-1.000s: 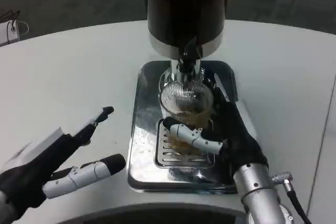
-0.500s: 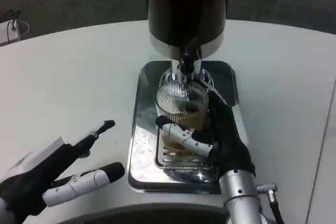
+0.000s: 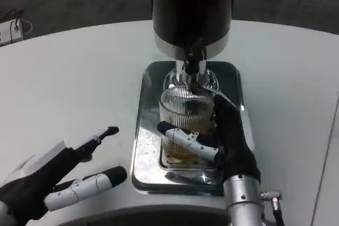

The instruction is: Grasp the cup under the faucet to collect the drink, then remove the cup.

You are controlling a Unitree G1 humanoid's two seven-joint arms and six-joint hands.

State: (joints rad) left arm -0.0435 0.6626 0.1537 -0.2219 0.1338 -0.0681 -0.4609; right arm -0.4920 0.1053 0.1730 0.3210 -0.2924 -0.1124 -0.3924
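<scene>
Ribbed clear glass forms the cup, which is positioned directly below the faucet on the chrome drip tray. The cup is gripped by the right robot hand. Left of the tray, the left robot hand is held over the white counter, fingers spread, holding nothing.
</scene>
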